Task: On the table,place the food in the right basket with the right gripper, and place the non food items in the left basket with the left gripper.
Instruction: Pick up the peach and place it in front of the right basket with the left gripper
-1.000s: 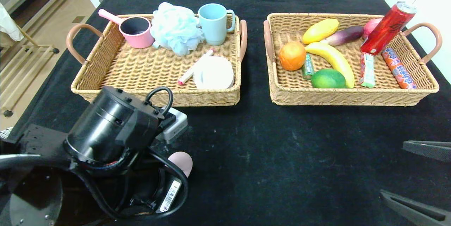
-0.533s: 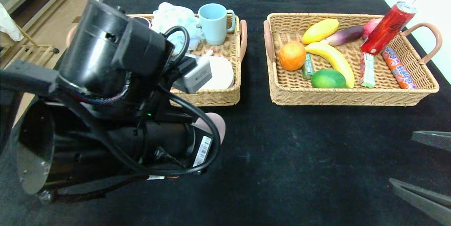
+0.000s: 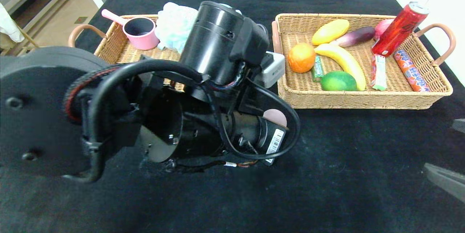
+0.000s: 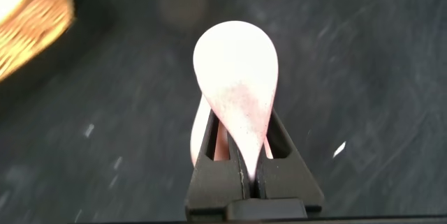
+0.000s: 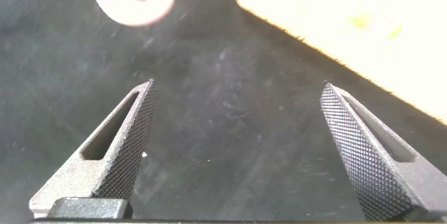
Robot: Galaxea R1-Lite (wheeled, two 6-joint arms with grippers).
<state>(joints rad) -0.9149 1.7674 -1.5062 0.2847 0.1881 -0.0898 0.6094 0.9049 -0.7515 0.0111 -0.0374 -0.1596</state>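
Head view: the left arm reaches across the middle of the table point(image 3: 327, 175), hiding much of the left basket point(image 3: 109, 49) behind it; the left gripper point(image 4: 246, 155) is hidden under its own wrist here, with only a bit of the pale pink lump point(image 3: 275, 116) peeping out just in front of the near left corner of the right basket point(image 3: 363, 96); in the left wrist view the two dark fingers are pressed together on the narrow end of that lump, whose rounded end sticks out past the tips above the black cloth; the right basket holds the orange point(image 3: 301, 57) and the green gum pack point(image 3: 318, 68) side by side, among other fruit and snacks; the right gripper point(image 5: 237, 151) hovers over bare cloth near the table's right edge, fingers spread wide, holding nothing, well apart from the lump.
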